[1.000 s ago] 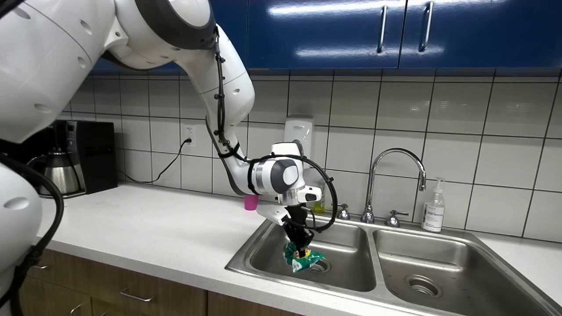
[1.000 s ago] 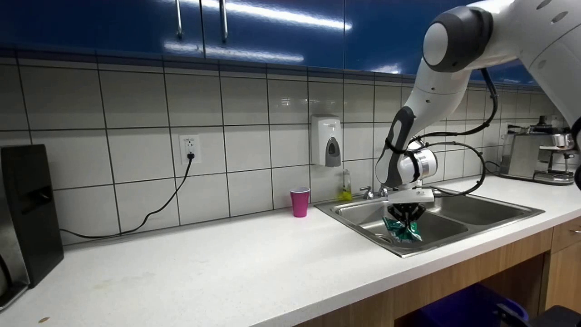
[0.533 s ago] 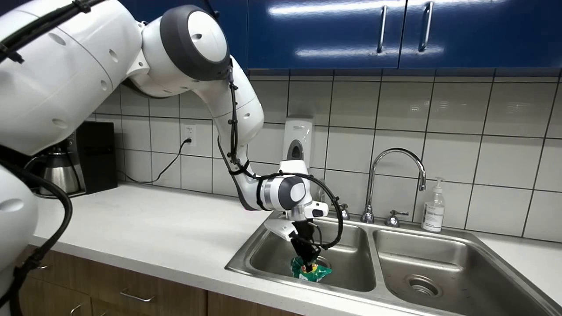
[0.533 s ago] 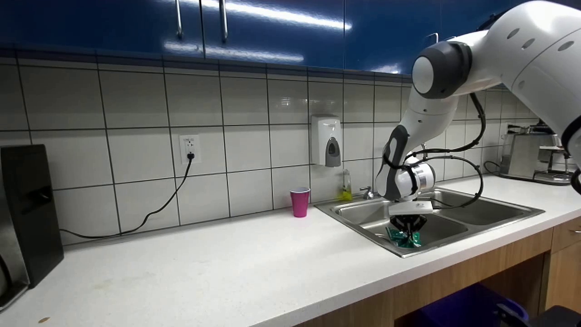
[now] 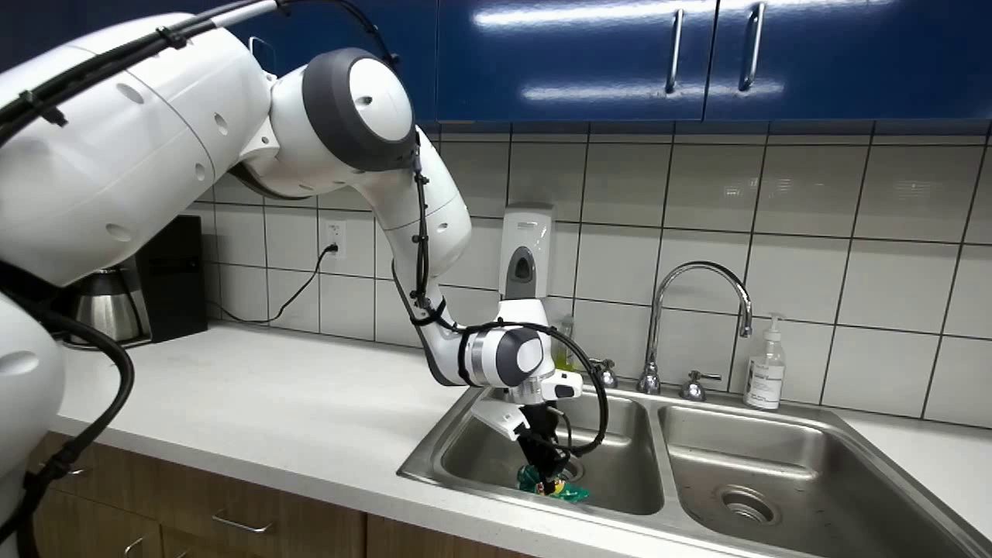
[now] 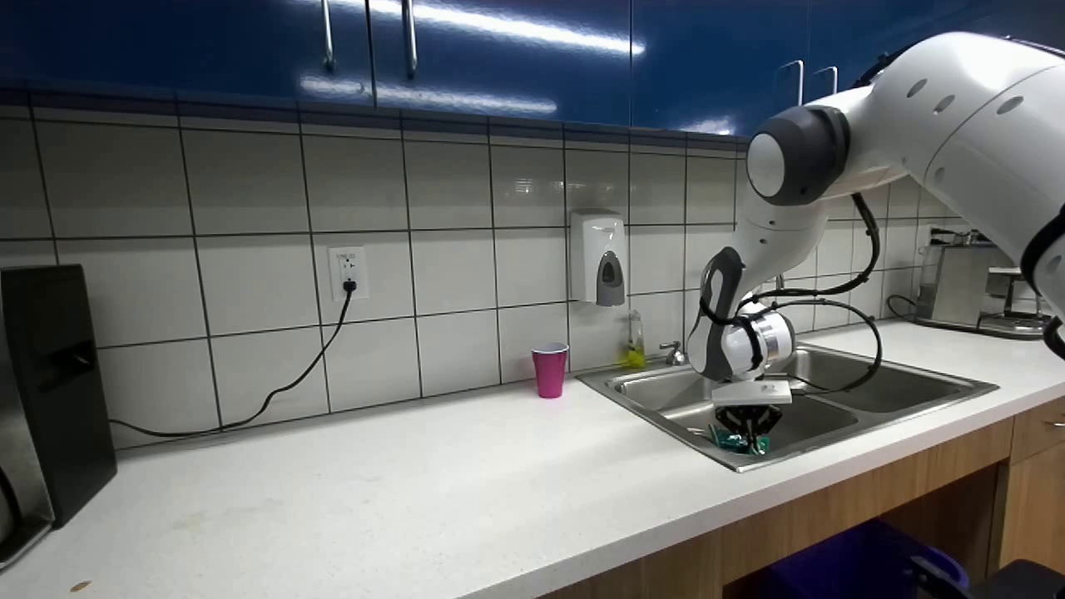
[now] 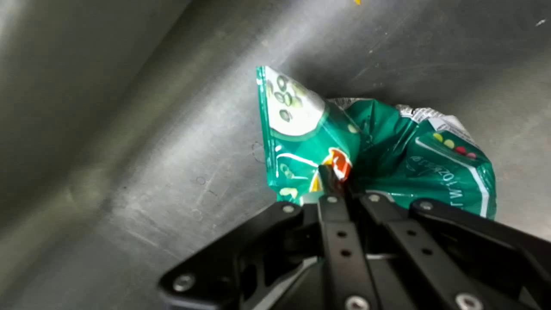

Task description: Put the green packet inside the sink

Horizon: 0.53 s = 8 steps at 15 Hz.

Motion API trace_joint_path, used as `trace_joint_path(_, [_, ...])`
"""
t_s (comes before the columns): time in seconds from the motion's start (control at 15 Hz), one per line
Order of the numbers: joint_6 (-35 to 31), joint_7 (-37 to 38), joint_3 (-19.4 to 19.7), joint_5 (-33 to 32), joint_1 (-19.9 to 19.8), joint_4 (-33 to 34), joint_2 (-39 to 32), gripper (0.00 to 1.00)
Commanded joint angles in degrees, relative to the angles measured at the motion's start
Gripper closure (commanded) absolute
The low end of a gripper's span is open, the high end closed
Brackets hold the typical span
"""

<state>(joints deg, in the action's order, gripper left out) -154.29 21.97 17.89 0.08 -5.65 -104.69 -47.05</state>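
Note:
The green packet [image 7: 297,142] is crinkled, with white, yellow and red marks. My gripper [image 7: 338,178] is shut on its pinched middle, and the packet spreads out on both sides of the fingertips. The packet is low inside the sink's left basin [image 5: 620,473], close to the basin floor [image 7: 185,185]. I cannot tell for sure if it touches the floor. In both exterior views the packet [image 5: 572,492] [image 6: 728,441] shows below the gripper [image 5: 549,487] [image 6: 755,448], partly hidden by the fingers. My gripper points down into the basin.
The right basin [image 5: 814,473] lies beyond a steel divider [image 5: 665,457]. The faucet [image 5: 655,333] and a pump bottle [image 5: 766,376] stand behind the sink. A pink cup [image 6: 550,370] stands on the counter [image 6: 399,491] beside the sink. A soap dispenser [image 6: 597,258] hangs on the wall.
The arm has come down, carrying the packet lower into the left basin. The motion was larger at first and small in the last half second. The gripper has stayed shut.

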Motion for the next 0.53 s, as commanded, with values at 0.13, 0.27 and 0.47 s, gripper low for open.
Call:
trace_joint_path(0.13, [1.97, -1.58, -0.58, 0.98, -1.20, 2.77, -0.95, 0.69])
trace_joint_path(0.27, [2.11, -1.85, -0.67, 0.82, -0.92, 2.21, 0.06, 0.56])
trace_joint_path(0.47, [2.41, -2.50, -1.09, 0.74, -0.41, 0.82, 2.34, 0.32])
